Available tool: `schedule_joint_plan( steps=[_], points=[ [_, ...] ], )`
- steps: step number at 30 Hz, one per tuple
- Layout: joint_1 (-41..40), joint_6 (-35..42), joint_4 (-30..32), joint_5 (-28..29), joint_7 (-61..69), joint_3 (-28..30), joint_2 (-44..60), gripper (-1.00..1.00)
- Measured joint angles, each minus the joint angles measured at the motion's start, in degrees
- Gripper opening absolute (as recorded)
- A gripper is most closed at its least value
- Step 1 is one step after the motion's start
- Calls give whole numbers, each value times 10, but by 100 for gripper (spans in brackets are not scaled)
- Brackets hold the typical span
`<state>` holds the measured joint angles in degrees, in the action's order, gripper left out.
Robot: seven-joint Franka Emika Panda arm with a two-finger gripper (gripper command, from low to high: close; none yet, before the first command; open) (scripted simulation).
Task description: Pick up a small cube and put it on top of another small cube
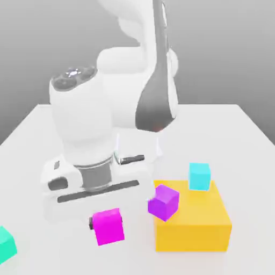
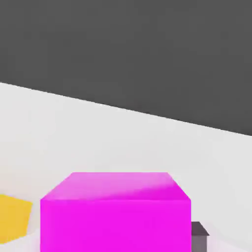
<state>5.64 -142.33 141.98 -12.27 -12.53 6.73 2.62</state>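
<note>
Block sits right of the pink cube in the exterior view. Fingers pinch that cube by opposite sides; it looks light, stiff, perhaps slippery, so flat mid-face contact should serve best.

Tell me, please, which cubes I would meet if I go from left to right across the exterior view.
Green cube, pink cube, purple cube, cyan cube.
</note>
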Motion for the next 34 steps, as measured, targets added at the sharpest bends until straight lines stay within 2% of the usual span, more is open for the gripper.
schedule_joint_plan(
  steps=[5, 15, 17, 21, 22, 29, 34],
  points=[
    [60, 31, 67, 15, 21, -31, -102, -100],
    [149, 90, 202, 57, 55, -132, -311, -100],
    [159, 74, 222, 61, 58, -145, -318, -100],
    [158, -16, 249, 61, 58, -157, -256, -100],
    [158, -36, 254, 62, 57, -158, -241, 100],
    [157, -39, 254, 63, 57, -159, -239, 100],
    [160, 69, 228, 63, 58, -152, -321, 100]
  ],
)
